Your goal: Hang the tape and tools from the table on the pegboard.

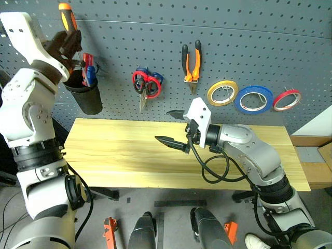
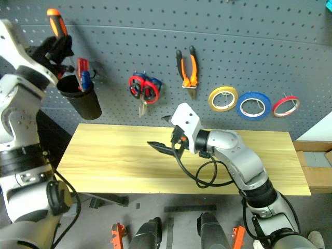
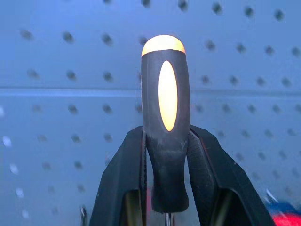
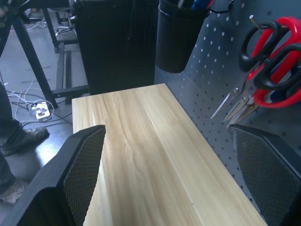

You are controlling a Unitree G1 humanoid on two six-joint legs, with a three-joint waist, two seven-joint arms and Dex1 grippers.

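screwdriver (image 1: 67,16) clamped upright in left gripper (image 1: 68,45), above black cup (image 1: 85,97).

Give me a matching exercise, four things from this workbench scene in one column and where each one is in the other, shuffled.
1. screwdriver
2. blue tape
3. pliers
4. black cup

A. hanging on the pegboard between the yellow and red rolls
B. held in the left gripper
C. hanging above the right gripper
D. mounted on the board, holding tools

1-B, 2-A, 3-C, 4-D
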